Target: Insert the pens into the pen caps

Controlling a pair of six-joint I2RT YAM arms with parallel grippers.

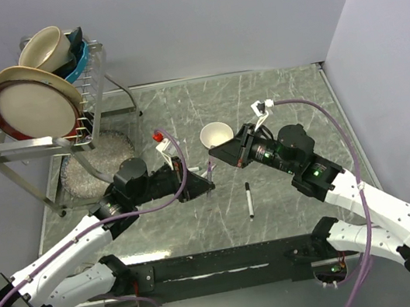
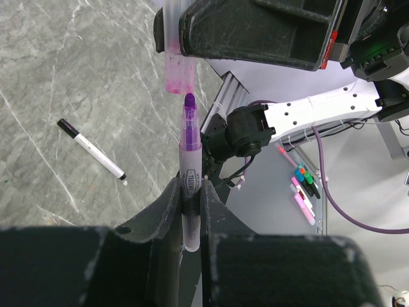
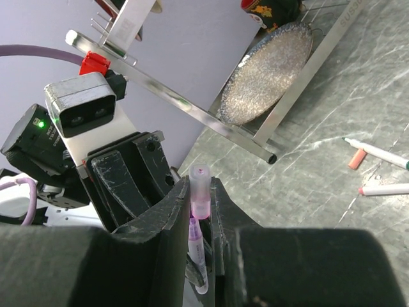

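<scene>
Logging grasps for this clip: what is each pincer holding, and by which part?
Left pincer grips a purple-tipped pen by its white barrel, tip exposed. Right pincer clamps a translucent pink cap at its middle.

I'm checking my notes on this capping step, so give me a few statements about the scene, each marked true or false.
1. The left gripper holds a purple-tipped pen. True.
2. The cap is already seated over that pen's tip. False: the tip is bare, just outside the cap's mouth.
3. A black-ended pen lies loose on the table. True.
4. The right gripper is empty. False: it is shut on the cap.
5. A plate stands in the rack. True.
</scene>
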